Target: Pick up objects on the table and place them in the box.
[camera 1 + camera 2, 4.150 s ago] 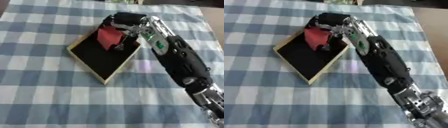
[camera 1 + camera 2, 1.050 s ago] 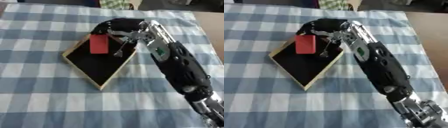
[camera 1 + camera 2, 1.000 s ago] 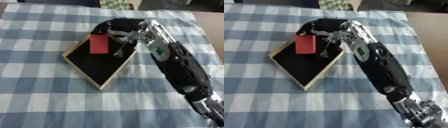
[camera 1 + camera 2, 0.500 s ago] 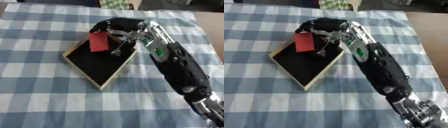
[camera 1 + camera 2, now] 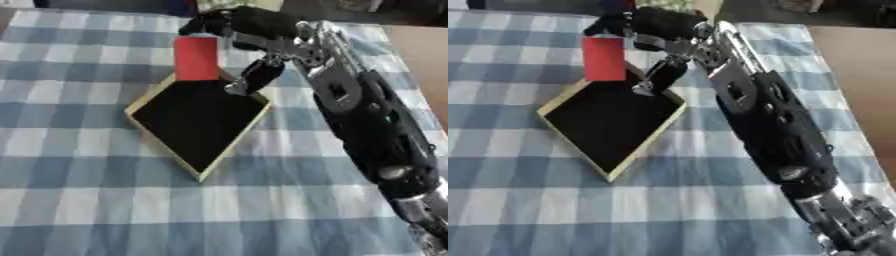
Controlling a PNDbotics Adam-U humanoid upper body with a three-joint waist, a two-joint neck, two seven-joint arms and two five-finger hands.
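Observation:
A flat wooden box [image 5: 163, 146] with a black inside lies cornerwise on the checked cloth, nothing resting on its floor. My right hand [image 5: 248, 24] reaches in from the right to the box's far corner. Its fingers are curled over the top edge of a red rectangular block [image 5: 196, 58]. The block hangs upright over that far corner, its lower edge at about rim height. One dark finger [image 5: 255, 76] points down over the box's far right rim. My left hand shows in neither view.
The blue and white checked tablecloth [image 5: 79, 210] covers the table. The cloth's right edge [image 5: 833, 75] borders a brown surface. Dark shapes lie past the far edge, behind my hand.
The red block has risen with my hand from the box's far part and now hangs upright at the far corner. The camera has shifted as well.

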